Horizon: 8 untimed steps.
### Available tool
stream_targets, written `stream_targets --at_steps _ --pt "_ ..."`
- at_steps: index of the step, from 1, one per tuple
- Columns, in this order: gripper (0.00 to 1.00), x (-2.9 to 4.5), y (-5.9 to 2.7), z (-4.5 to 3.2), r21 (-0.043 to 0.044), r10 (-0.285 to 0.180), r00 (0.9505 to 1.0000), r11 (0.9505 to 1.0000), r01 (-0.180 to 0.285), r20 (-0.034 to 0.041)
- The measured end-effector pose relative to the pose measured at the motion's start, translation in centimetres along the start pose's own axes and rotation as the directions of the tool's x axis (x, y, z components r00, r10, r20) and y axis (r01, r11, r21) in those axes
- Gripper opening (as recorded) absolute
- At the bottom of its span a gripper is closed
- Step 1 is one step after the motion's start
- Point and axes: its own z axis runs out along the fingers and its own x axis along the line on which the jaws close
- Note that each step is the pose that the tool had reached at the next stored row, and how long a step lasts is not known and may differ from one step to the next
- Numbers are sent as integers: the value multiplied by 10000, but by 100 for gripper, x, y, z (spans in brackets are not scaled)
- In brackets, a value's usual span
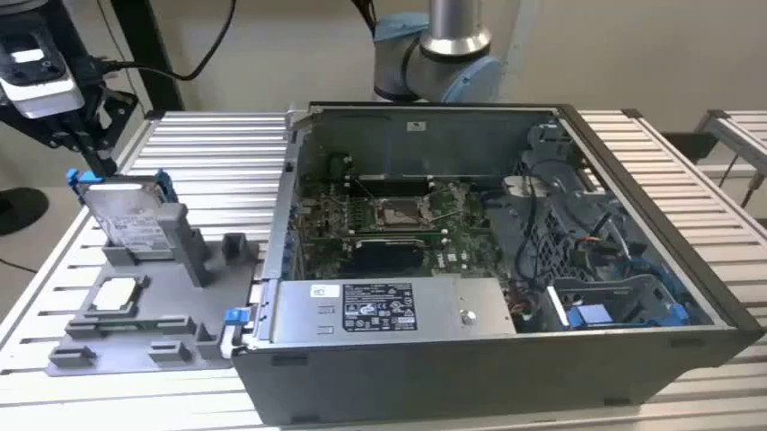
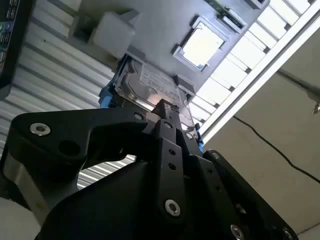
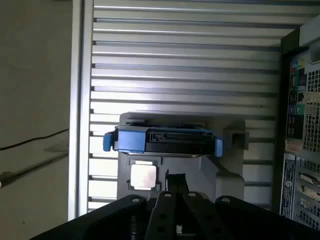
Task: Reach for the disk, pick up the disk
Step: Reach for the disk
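Reaching step: the hand [image 1: 99,154], closed and empty, hovers at eleven o'clock just above the disk [image 1: 126,214] — upright in its grey holder [image 1: 180,305] on the worktop [image 1: 215,144] — so grasping likely needs it opened first.

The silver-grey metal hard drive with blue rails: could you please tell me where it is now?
The silver-grey hard drive stands propped in the grey plastic fixture at the exterior view's left, beside the open dark computer case.
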Motion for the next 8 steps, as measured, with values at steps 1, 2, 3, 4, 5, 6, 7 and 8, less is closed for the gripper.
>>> stream_targets --at_steps 1,2,3,4,5,6,7,8 --pt "0 0 0 0 0 0 10000 10000 0 0" --pt "0 0 0 0 0 0 10000 10000 0 0" --pt "0 0 0 0 0 0 10000 10000 0 0" --pt "0 0 0 0 0 0 10000 10000 0 0" --pt "0 0 0 0 0 0 10000 10000 0 0" --pt "0 0 0 0 0 0 10000 10000 0 0" --pt "0 0 0 0 0 0 10000 10000 0 0" --pt "0 0 0 0 0 0 10000 10000 0 0"
